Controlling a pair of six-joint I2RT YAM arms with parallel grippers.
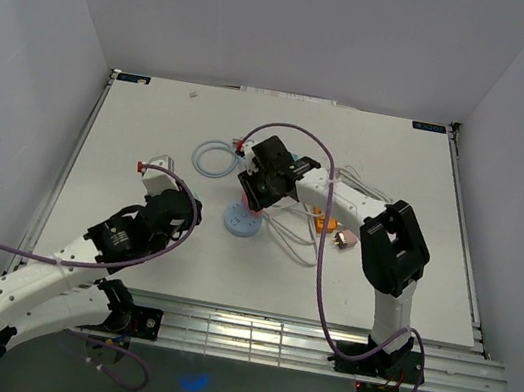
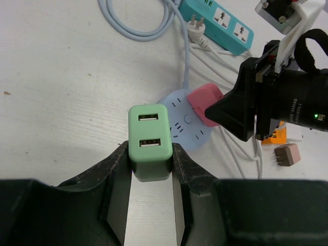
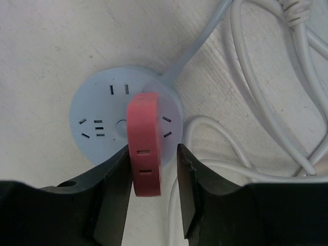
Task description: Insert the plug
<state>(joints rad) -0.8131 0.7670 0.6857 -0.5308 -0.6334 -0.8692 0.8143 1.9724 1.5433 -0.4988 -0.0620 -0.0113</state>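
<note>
Item: red charger plug (image 3: pixel 145 146), the piece to be inserted. Location: over the round socket hub (image 3: pixel 97 107), covering its centre and the part toward 6 o'clock in the right wrist view. Its long axis runs 12 to 6, in line with the fingers. The prongs are hidden beneath the body, so whether they are seated cannot be told. Holder: right gripper (image 3: pixel 152 154), with jaws flanking the plug. The 9 o'clock finger lies against it and a sliver of gap shows at the 3 o'clock finger, so whether it is clamped cannot be told. Free slots: hub face at 12, 9 and 3 o'clock. Second arm: left gripper (image 2: pixel 149 148), clenched on a green charger (image 2: pixel 149 138) held upright with its two ports facing the camera. In the top view it stands apart from the hub, at the hub's 9 o'clock. Judgement: the right arm is nearer, and the move turns on pressing the plug straight down square to the hub face. Also present: teal power strip (image 2: pixel 225 23).
</note>
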